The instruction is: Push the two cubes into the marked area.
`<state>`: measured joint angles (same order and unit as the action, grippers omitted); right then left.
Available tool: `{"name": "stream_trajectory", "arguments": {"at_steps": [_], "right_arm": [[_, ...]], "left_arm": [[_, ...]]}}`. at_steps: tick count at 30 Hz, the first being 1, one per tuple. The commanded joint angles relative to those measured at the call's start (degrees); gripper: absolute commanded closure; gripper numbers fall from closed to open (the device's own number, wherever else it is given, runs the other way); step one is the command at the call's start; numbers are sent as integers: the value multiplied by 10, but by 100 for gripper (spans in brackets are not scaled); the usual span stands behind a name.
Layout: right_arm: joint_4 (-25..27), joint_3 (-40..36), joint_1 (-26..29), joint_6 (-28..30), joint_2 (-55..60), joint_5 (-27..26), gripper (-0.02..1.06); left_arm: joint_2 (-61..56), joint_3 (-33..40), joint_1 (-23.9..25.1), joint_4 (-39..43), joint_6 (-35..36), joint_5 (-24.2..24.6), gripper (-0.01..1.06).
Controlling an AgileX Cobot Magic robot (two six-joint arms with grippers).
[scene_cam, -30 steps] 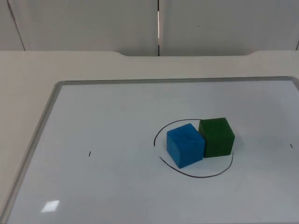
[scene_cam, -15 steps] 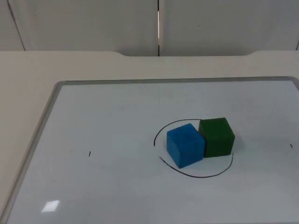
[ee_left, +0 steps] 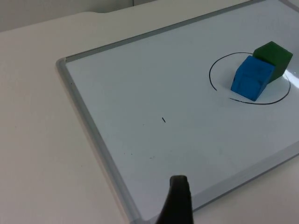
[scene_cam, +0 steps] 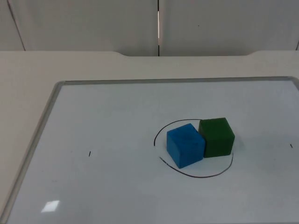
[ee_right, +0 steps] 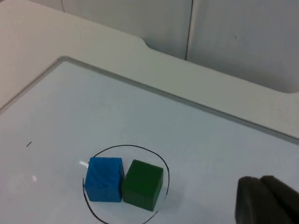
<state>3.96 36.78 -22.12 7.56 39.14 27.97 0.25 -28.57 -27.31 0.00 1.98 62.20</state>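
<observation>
Top view has the blue foam cube [scene_cam: 185, 145] touching the green foam cube [scene_cam: 216, 137], both inside the black drawn circle [scene_cam: 196, 175]. Looks done, so keep both arms clear; can't tell either claw's opening.

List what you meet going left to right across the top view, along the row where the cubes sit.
whiteboard frame → small black tick mark → left arc of the drawn circle → blue cube → green cube → second small tick mark.
</observation>
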Motion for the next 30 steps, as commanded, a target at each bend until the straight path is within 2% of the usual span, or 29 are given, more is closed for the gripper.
{"name": "stream_trajectory", "arguments": {"at_steps": [1, 3, 4, 6, 7, 9, 12, 18, 25, 30], "right_arm": [[-2, -20, -4, 4, -78, 33, 105], [-2, -22, -4, 3, -102, 53, 105], [-2, -23, -4, 2, -122, 71, 105], [-2, -29, -4, 0, -165, 103, 105], [-2, -29, -4, 0, -165, 103, 105], [-2, -40, -4, 0, -203, 131, 105], [14, -58, -4, -3, -258, 179, 105], [22, -63, -4, -3, -349, 243, 105], [22, -64, -4, -5, -391, 258, 105], [22, -59, -3, -18, -391, 309, 105]], "left_arm": [[-2, 3, 1, 0, 3, -7, 38], [-2, 3, 1, 0, 3, -7, 37], [-2, 3, 1, 0, 3, -7, 32], [-2, 3, 1, 0, 3, -7, 16], [-2, 3, 1, 0, 3, -7, 16], [-2, 3, 1, 0, 3, -7, 0], [-2, 3, 1, 0, 3, -7, 0], [-2, 3, 1, 0, 3, -7, 0], [-2, 3, 1, 0, 3, -7, 0], [-2, 3, 1, 0, 3, -7, 0]]}}
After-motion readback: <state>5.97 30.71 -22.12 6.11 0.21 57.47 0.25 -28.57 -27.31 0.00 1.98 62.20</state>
